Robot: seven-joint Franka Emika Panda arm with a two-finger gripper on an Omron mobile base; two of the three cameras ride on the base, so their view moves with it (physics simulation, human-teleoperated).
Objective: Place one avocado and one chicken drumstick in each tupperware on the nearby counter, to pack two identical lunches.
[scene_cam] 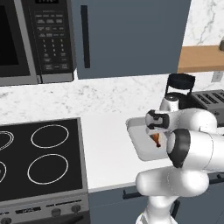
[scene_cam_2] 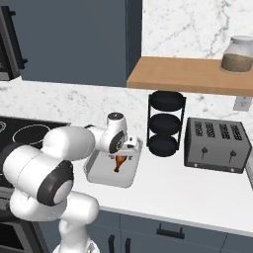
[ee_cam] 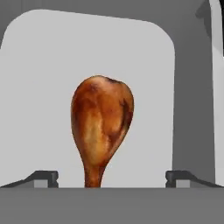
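Observation:
A red-brown chicken drumstick (ee_cam: pixel 101 122) lies inside the light-grey tupperware (ee_cam: pixel 39 87), its thin bone pointing toward the hand. My gripper (ee_cam: pixel 112 177) hovers just above it, open, with the fingertips (ee_cam: pixel 43 177) spread wide on either side and not touching the meat. From the base cameras the tupperware (scene_cam: pixel 140 151) (scene_cam_2: pixel 101 175) sits on the white counter (scene_cam: pixel 109 144) right of the stove. There the drumstick (scene_cam: pixel 156 139) (scene_cam_2: pixel 119 163) rests under the gripper (scene_cam: pixel 155 132) (scene_cam_2: pixel 121 154). The avocado is out of view.
A black stove top (scene_cam: pixel 39 157) borders the counter on the left, under a microwave (scene_cam: pixel 26 39). Behind and right of the tupperware stand a black three-tier rack (scene_cam_2: pixel 165 123) and a dark toaster (scene_cam_2: pixel 215 146). A jar (scene_cam_2: pixel 239 54) sits on a wooden shelf above.

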